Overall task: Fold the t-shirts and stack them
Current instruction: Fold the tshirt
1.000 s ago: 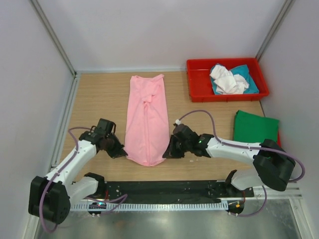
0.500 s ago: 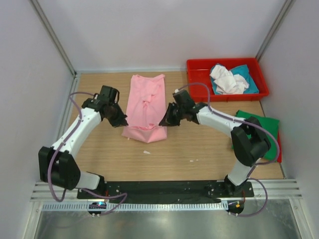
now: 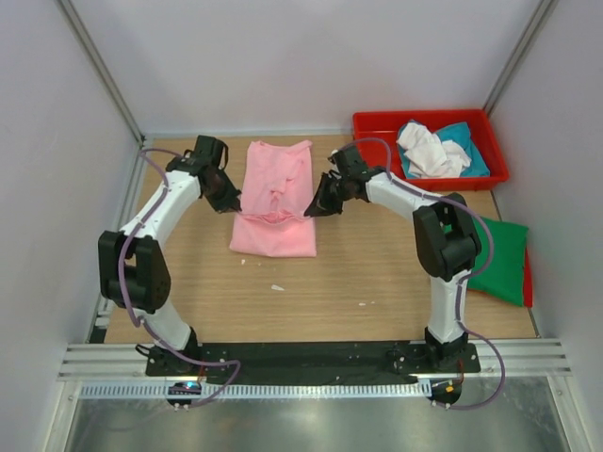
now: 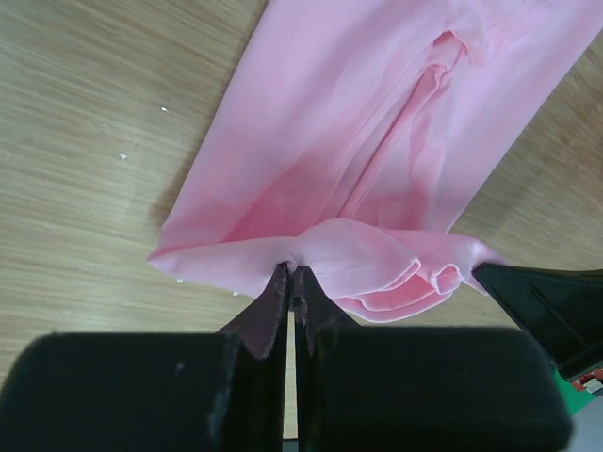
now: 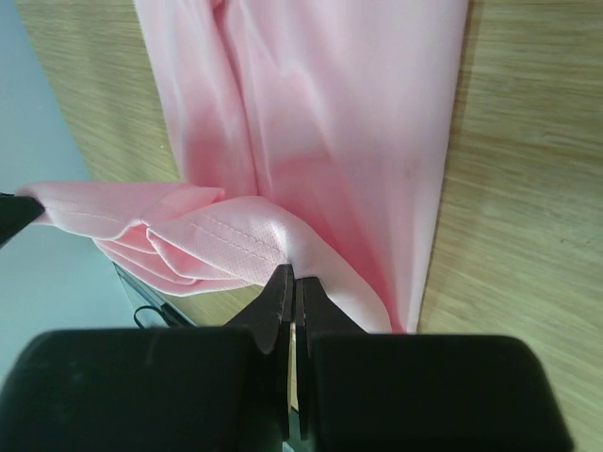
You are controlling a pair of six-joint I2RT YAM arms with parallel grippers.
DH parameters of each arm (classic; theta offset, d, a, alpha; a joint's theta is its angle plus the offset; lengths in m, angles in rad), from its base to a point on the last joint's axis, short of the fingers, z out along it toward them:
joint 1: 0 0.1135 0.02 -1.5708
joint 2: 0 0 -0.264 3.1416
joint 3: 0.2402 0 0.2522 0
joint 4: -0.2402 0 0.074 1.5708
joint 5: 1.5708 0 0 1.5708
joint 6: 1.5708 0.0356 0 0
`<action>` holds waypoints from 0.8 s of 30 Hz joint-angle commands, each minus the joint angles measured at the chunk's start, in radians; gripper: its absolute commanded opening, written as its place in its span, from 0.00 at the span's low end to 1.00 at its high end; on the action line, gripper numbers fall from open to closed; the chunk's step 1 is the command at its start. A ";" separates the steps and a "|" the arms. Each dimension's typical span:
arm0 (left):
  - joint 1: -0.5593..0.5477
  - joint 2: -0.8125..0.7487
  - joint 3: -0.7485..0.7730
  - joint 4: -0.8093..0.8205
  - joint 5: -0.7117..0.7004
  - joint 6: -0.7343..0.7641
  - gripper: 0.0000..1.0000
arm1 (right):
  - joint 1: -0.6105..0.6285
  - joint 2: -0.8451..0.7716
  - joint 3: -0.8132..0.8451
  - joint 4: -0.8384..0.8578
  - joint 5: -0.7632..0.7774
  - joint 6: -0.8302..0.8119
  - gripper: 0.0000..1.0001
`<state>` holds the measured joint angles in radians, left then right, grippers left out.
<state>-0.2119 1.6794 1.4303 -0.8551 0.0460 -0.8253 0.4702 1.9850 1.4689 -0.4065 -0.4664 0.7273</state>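
The light pink t-shirt [image 3: 275, 193] lies as a long strip on the wooden table, its near end lifted and doubled back over itself. My left gripper [image 3: 229, 204] is shut on the left corner of that near hem [image 4: 294, 256]. My right gripper [image 3: 316, 209] is shut on the right corner [image 5: 287, 254]. Both hold the hem above the shirt's middle. The dark green t-shirt [image 3: 495, 259] lies folded at the right edge. White [image 3: 429, 151] and teal [image 3: 468, 151] t-shirts lie crumpled in the red tray [image 3: 377, 155].
The red tray stands at the back right corner. A metal frame rail [image 3: 122, 235] runs along the table's left side. Small white specks [image 3: 276, 287] lie on the wood in front of the pink shirt.
Both grippers have carried the pink shirt's near hem away from the table's front edge toward the back, folding the shirt over itself. The arms are now stretched far out.
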 commanded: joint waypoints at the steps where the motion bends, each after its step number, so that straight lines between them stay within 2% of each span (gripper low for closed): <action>1: 0.025 0.026 0.045 0.039 -0.018 0.017 0.00 | -0.015 0.043 0.097 -0.035 -0.054 -0.028 0.01; 16: 0.058 0.215 0.154 0.064 -0.001 0.020 0.00 | -0.059 0.208 0.330 -0.112 -0.060 -0.049 0.01; 24: 0.086 0.279 0.216 0.085 0.055 0.049 0.00 | -0.061 0.273 0.410 -0.144 -0.055 -0.048 0.01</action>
<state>-0.1387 1.9514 1.6009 -0.8051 0.0669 -0.8043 0.4084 2.2589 1.8256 -0.5259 -0.5076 0.6865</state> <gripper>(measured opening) 0.008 0.032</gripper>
